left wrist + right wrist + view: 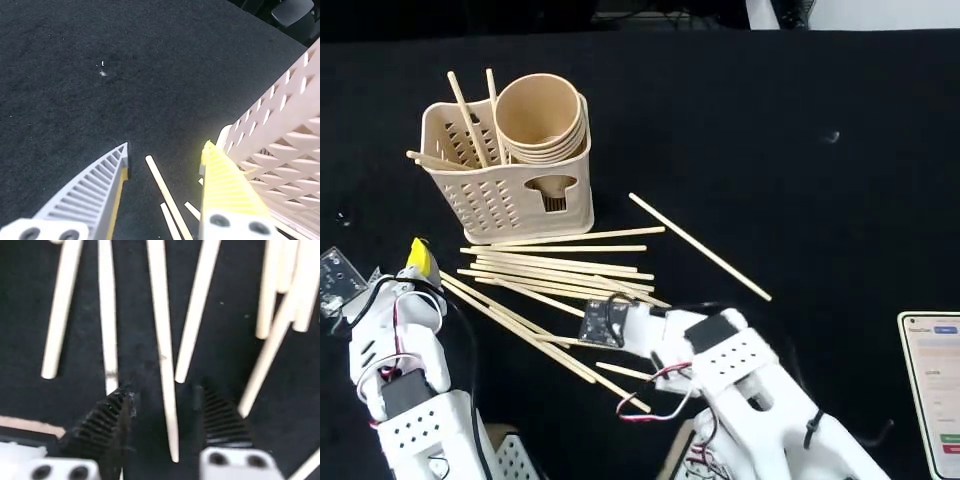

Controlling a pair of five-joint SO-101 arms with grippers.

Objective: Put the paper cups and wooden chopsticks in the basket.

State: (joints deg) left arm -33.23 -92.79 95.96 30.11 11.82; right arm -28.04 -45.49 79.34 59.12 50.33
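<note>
Right tool (162,391) stands with jaws apart, straddling a single wooden chopstick (161,340) from the loose pile (560,265) on the surface (800,150). Judged step: pick up this stick. Recommended: lower until the jaws flank that stick alone, then close squarely, since neighbours lie close on both sides. Right arm (740,370) reaches low from 5 o'clock to the pile's 6 o'clock edge. Left tool (166,146), jaws apart and empty, sits at 7 o'clock of the basket (510,205). Paper cups (540,110) are stacked inside the basket, at 10 o'clock on the surface.
</note>
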